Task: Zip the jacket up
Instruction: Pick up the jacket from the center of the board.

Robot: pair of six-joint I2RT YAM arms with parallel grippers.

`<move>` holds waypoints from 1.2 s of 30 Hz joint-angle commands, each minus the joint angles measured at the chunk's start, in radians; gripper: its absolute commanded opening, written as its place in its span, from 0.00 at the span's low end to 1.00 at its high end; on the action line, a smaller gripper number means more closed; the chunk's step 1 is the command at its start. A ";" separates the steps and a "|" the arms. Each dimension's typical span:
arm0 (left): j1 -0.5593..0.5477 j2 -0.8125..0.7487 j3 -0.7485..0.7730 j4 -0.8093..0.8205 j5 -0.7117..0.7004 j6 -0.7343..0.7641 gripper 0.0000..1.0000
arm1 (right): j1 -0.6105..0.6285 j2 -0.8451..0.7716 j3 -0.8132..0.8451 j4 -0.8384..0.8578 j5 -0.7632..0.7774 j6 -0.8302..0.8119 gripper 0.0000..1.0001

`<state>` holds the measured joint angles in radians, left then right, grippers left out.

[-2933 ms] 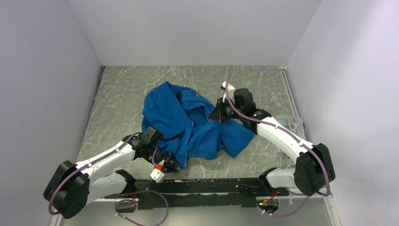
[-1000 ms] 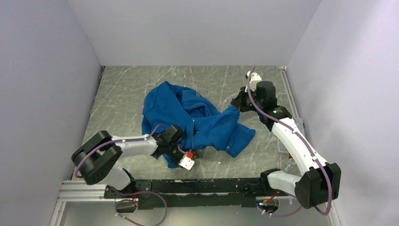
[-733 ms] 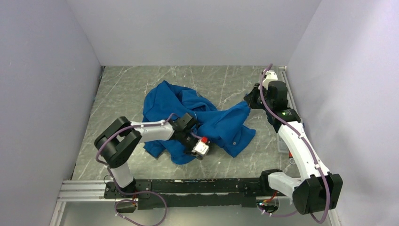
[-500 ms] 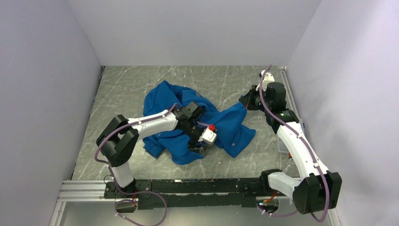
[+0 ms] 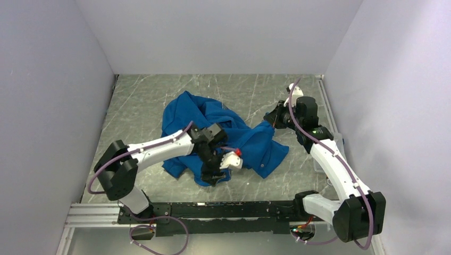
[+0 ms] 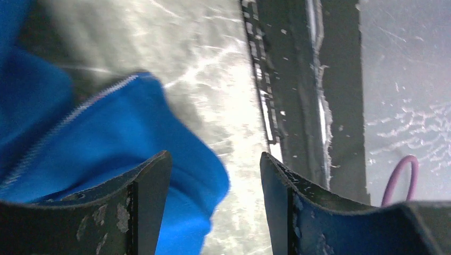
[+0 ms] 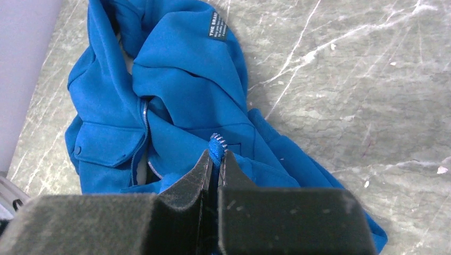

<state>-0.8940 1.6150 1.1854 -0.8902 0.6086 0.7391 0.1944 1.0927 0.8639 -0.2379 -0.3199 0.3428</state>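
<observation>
left gripper (image 5: 213, 176) newly at jacket (image 5: 202, 119) edge, maybe touching; table (image 5: 143, 101) beyond

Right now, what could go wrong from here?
1. The right gripper pinches only a small toothed tip of the jacket; a pull could slip it out.
2. The left gripper is open over a fold of it; closing may catch extra layers rather than the zipper edge.

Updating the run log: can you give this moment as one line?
jacket: bunched on table | left hand: open, over its near fold | right hand: shut on its zipper edge
</observation>
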 commanded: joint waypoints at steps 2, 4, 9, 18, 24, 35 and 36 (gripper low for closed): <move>-0.047 -0.091 -0.118 0.174 -0.052 -0.141 0.66 | 0.039 -0.010 0.023 0.011 0.035 -0.017 0.00; -0.047 -0.110 -0.165 0.266 -0.073 -0.163 0.66 | 0.054 -0.007 0.024 0.007 0.050 -0.023 0.00; -0.035 -0.128 -0.253 0.476 -0.063 -0.179 0.66 | 0.075 -0.009 0.008 0.031 0.053 -0.010 0.00; -0.030 -0.112 -0.382 0.748 -0.042 -0.233 0.67 | 0.079 0.020 0.028 0.037 0.029 -0.035 0.00; -0.030 -0.061 -0.379 0.800 -0.069 -0.241 0.65 | 0.079 0.002 -0.002 0.059 0.021 -0.038 0.00; -0.030 -0.018 -0.401 0.777 -0.086 -0.241 0.65 | 0.079 -0.007 0.006 0.052 0.009 -0.048 0.00; -0.030 -0.009 -0.394 0.775 -0.088 -0.243 0.65 | 0.078 -0.009 0.005 0.054 0.009 -0.046 0.00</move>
<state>-0.9241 1.5848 0.7895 -0.1383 0.5323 0.5102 0.2691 1.1107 0.8570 -0.2298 -0.2970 0.3130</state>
